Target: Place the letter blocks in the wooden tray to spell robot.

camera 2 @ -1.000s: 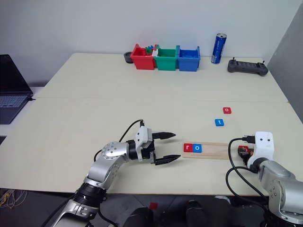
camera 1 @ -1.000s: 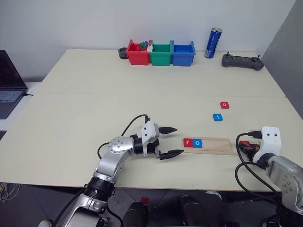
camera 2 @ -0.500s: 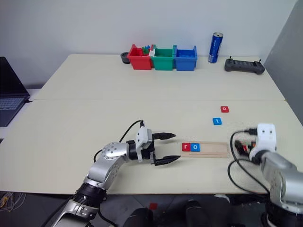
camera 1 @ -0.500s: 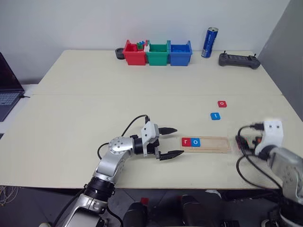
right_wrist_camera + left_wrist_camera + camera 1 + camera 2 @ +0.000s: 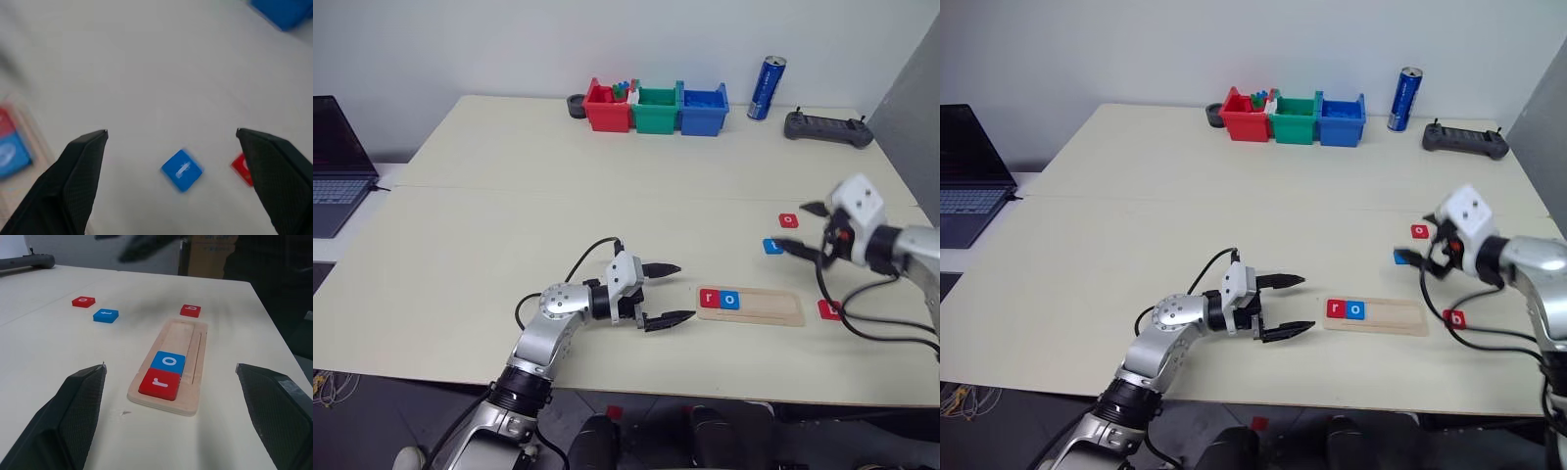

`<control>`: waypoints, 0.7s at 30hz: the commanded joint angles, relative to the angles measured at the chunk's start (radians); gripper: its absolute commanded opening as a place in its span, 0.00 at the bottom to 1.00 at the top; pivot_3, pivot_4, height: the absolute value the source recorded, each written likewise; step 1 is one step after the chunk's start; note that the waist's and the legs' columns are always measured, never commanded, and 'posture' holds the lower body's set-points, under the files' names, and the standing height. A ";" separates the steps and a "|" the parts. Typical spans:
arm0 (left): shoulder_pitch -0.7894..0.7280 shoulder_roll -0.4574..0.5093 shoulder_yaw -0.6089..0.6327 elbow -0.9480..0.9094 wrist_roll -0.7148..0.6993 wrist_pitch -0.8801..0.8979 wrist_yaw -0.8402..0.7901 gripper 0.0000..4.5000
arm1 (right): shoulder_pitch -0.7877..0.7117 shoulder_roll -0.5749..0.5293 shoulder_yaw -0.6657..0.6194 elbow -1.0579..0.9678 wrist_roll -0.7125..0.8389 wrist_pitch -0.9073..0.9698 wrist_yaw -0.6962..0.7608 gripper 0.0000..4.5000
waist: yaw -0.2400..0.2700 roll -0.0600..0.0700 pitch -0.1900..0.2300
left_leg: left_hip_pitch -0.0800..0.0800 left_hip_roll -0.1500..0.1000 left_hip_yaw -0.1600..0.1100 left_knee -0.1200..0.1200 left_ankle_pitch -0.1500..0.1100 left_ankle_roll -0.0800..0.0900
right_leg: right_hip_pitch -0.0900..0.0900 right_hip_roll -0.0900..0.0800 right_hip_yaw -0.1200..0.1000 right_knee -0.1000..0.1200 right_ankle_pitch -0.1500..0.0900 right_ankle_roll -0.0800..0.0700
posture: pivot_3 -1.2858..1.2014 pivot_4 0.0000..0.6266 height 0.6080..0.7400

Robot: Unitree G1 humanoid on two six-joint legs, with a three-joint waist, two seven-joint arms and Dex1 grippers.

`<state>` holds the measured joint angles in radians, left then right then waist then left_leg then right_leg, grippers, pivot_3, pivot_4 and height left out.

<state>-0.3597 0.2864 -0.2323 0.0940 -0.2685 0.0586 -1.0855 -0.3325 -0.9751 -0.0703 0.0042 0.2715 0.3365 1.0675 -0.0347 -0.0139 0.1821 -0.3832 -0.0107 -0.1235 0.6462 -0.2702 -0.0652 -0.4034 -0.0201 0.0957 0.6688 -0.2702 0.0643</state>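
Sitting in the wooden tray (image 5: pixel 773 306), left end: red r (image 5: pixel 710 299), blue o (image 5: pixel 730 300). Lying loose right of it: red b (image 5: pixel 828 310); farther off, blue t (image 5: pixel 772 247) and red o (image 5: pixel 788 220). Hovering spread and empty: right gripper (image 5: pixel 810 232), left gripper (image 5: pixel 664 293). Looking light, stiff, slick; pinching opposite edges seeming safest.

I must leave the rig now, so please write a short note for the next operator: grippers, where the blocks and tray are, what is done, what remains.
Left gripper: open, empty, level, just left of the wooden tray.
Right gripper: open, empty, above the loose tiles.
Done: red r block and blue o block sit side by side at the tray's left end.
Left: red b block lies on the table just off the tray's right end; blue t block and red o block lie behind the tray. Place b, o, t in that order.
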 commanded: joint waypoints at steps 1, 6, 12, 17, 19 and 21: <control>-0.006 -0.012 -0.009 -0.007 -0.010 -0.020 -0.005 1.00 | 0.039 -0.084 0.000 0.091 -0.018 -0.234 0.211 0.99 | -0.001 0.000 0.000 | 0.000 0.000 0.000 0.000 0.000 0.000 | 0.000 0.000 0.000 0.000 0.000 0.000 | 0.52 0.24 1.00; 0.004 -0.020 -0.017 -0.016 -0.009 -0.020 -0.004 1.00 | 0.058 -0.149 0.031 0.252 -0.066 -0.420 0.351 0.99 | -0.017 0.000 0.000 | 0.004 0.001 0.002 0.001 0.000 0.000 | 0.000 0.001 0.002 0.005 0.000 0.000 | 0.52 0.24 1.00; -0.003 -0.024 -0.015 -0.021 -0.016 -0.022 0.001 1.00 | -0.003 -0.146 0.085 0.438 -0.129 -0.553 0.412 0.99 | -0.022 0.000 0.000 | 0.004 0.002 0.002 0.001 0.000 0.000 | 0.000 0.001 0.002 0.006 0.000 0.000 | 0.52 0.24 1.00; 0.007 -0.017 -0.015 -0.033 -0.015 -0.019 0.003 1.00 | -0.097 -0.097 0.136 0.545 -0.172 -0.606 0.413 0.99 | -0.024 0.000 0.000 | 0.005 0.002 0.003 0.001 0.000 0.000 | 0.000 0.001 0.003 0.006 0.000 0.000 | 0.52 0.24 1.00; 0.013 -0.014 -0.013 -0.041 -0.016 -0.018 0.005 1.00 | -0.124 -0.081 0.147 0.576 -0.181 -0.613 0.414 0.99 | -0.022 0.000 0.000 | 0.005 0.002 0.003 0.001 0.000 0.000 | 0.000 0.001 0.003 0.007 0.000 0.000 | 0.52 0.24 1.00; 0.021 -0.010 -0.012 -0.049 -0.016 -0.016 0.006 1.00 | -0.144 -0.069 0.155 0.609 -0.193 -0.628 0.415 0.99 | -0.021 0.000 0.000 | 0.005 0.001 0.002 0.002 0.000 0.000 | 0.000 0.001 0.003 0.007 0.000 0.000 | 0.52 0.24 1.00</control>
<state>-0.3482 0.2734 -0.2500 0.0860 -0.2693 0.0549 -1.0803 -0.4557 -1.0372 0.0893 0.5962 0.0895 -0.2678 1.4620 -0.0559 -0.0142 0.1824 -0.3786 -0.0096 -0.1211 0.6477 -0.2701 -0.0654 -0.4032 -0.0191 0.0990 0.6757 -0.2699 0.0638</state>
